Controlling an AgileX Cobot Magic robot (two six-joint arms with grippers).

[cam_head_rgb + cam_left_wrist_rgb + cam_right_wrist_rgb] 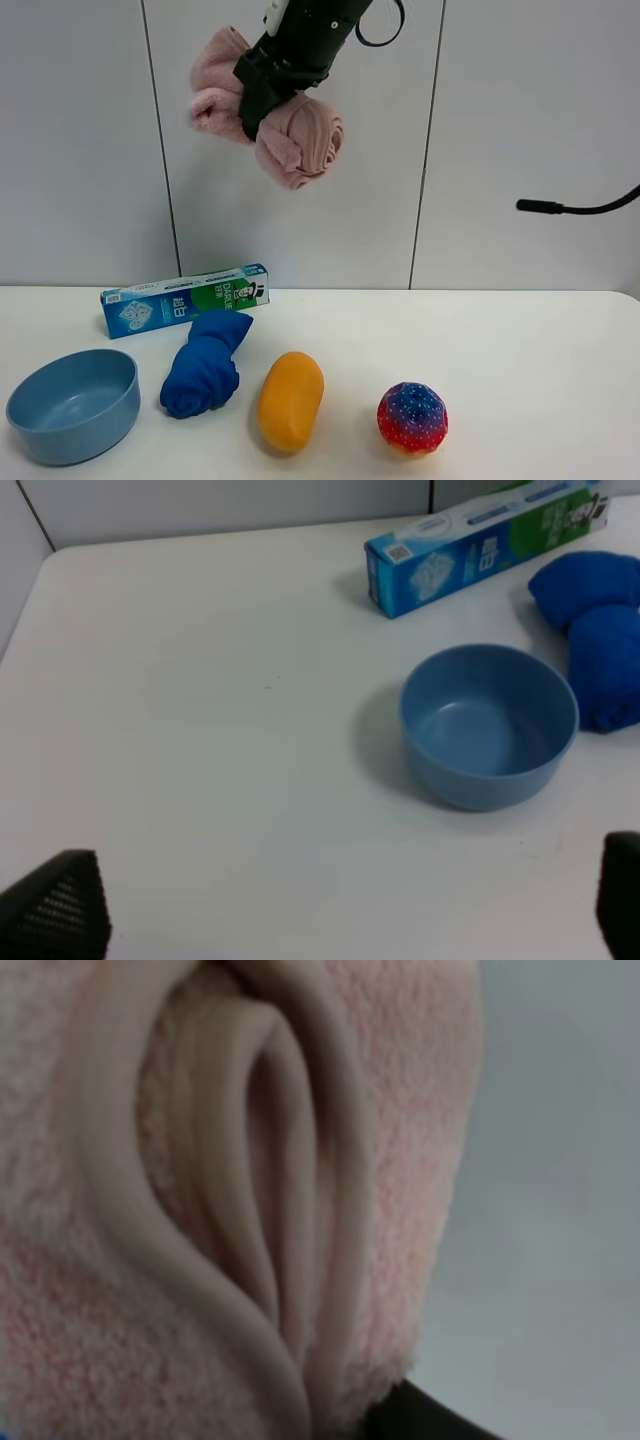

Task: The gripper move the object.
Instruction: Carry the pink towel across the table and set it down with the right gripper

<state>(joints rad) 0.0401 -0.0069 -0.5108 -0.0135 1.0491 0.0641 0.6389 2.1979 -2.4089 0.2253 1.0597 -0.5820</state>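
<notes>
Against pale wall panels (80, 150), high above the back edge of the white counter (520, 340), the right gripper (256, 104) clamps the pink towel (305, 140) at its middle, 2 lobes bulging either side. The left gripper (340, 905) stands wide.

Fluffy cloth towel (305, 140); smooth plastic bowl (75, 430)

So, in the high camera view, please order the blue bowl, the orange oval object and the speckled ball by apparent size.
1. blue bowl, clearly largest
2. orange oval object
3. speckled ball, only a little smaller than the orange one
All three lie at similar depth.
</notes>
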